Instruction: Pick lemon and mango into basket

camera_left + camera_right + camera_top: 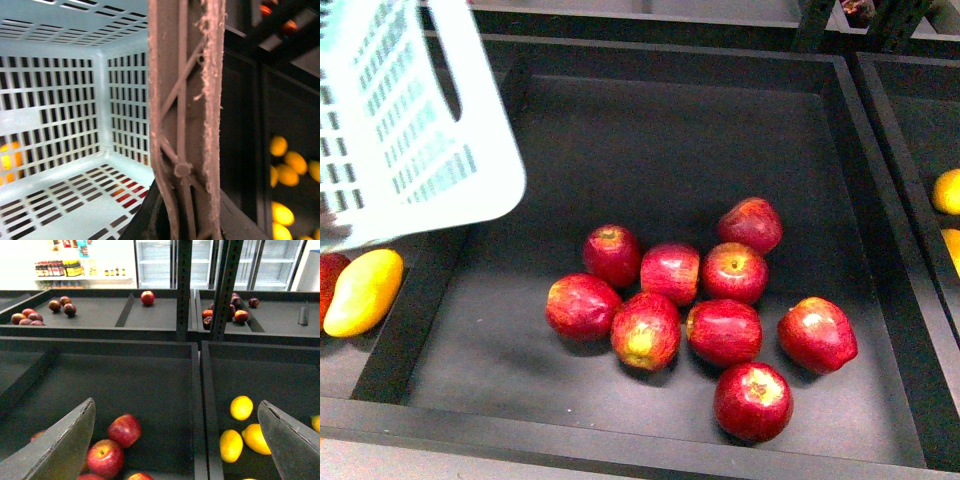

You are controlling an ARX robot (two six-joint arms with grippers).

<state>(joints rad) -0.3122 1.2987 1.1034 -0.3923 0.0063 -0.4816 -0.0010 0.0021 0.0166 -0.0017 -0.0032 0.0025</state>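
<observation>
Front view puts the mango (362,290) in the left bin (338,362), lying on its side. It is long and smooth, yellow going orange at the upper end, and sits just beside a red fruit (328,275) at the frame's edge. The basket (405,130) hangs tilted in the air right above it, pale turquoise with slotted walls. The left wrist view shows it empty, so neither fruit is in yet. Its brown ribbed handle (185,120) fills that view close up, so I reckon the left tool carries it there to keep the drop short. Its jaws show at the bottom edge, on either side of the handle. The lemon (241,407) sits in the right bin (280,375), small, round and bright yellow, near other yellow fruits (231,445). The right tool (175,402) hovers above the bins, spread wide and holding nothing, probably ready for a pick. Red apples (670,275) cluster in the middle bin (650,150).
</observation>
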